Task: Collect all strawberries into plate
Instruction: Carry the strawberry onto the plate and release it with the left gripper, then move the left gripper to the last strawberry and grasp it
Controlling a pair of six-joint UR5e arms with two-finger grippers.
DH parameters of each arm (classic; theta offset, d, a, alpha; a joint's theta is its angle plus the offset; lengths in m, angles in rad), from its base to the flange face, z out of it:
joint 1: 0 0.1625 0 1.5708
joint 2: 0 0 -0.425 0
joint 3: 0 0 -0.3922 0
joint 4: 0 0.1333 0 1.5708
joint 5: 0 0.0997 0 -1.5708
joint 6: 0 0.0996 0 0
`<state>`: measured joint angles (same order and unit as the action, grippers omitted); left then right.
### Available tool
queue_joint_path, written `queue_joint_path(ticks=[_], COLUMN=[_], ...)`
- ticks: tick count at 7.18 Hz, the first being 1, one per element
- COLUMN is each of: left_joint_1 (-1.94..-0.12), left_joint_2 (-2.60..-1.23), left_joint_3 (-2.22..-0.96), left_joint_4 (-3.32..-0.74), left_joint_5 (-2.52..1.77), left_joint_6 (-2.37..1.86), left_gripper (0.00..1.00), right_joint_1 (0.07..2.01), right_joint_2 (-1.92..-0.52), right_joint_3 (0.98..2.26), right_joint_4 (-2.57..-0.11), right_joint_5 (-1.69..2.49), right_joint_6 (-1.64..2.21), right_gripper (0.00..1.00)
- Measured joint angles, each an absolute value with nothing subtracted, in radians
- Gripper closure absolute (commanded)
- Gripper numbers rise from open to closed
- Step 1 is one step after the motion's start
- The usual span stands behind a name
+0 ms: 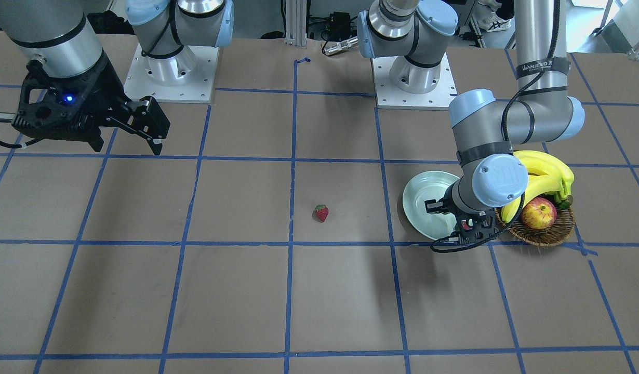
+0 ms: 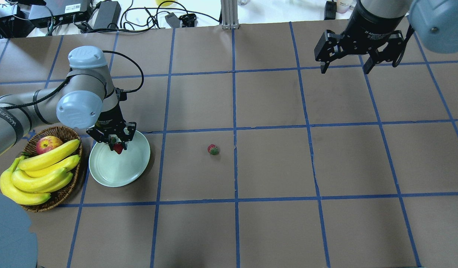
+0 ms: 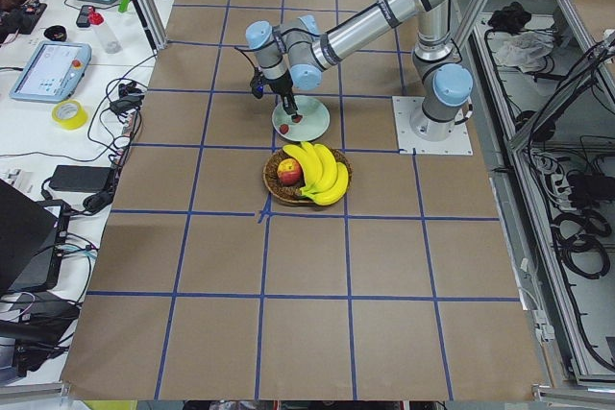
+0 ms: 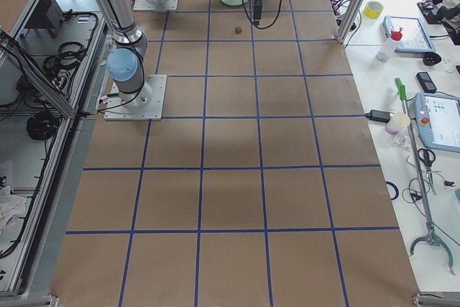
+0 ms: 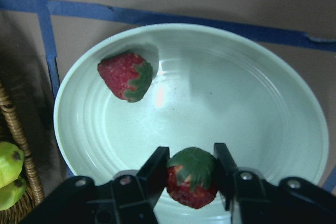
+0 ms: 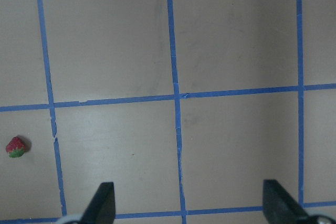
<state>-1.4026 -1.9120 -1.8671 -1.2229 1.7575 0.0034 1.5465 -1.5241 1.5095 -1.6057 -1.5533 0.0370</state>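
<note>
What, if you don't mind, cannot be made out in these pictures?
- Front view: the left arm hides the resting strawberry in the plate.
- Right side view: the loose strawberry is a tiny dark speck.
- Overhead: whether the held strawberry touches the plate is unclear.

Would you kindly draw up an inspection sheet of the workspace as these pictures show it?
Surface: brown table marked with a blue tape grid.
Job's things: pale green plate; first strawberry lies in it; second strawberry is held over it; third strawberry lies alone on the table.
Clutter: basket beside the plate, holding bananas and an apple.
Grippers: left gripper opening around the second strawberry; right gripper open, raised over the table.
Cables: black cable looping off the left arm's wrist.
Surroundings: tablet and tape roll on a side bench.
</note>
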Motion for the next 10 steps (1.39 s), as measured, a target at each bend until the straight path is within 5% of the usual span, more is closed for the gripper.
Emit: queue_joint_path(ticks=[10], left_joint_1=[-1.733], left_joint_2=[-1.907], left_joint_3=[-1.770], left_joint_4=[-1.152], left_joint_5=[1.418], left_joint_6=[-0.357], left_gripper=[0.00], right_joint_1=[1.548], right_joint_2=[-1.524], right_joint_3=[1.513], right_joint_4=[-1.605], right_joint_5=[-1.554], right_joint_6=[0.038], right_gripper=[0.00])
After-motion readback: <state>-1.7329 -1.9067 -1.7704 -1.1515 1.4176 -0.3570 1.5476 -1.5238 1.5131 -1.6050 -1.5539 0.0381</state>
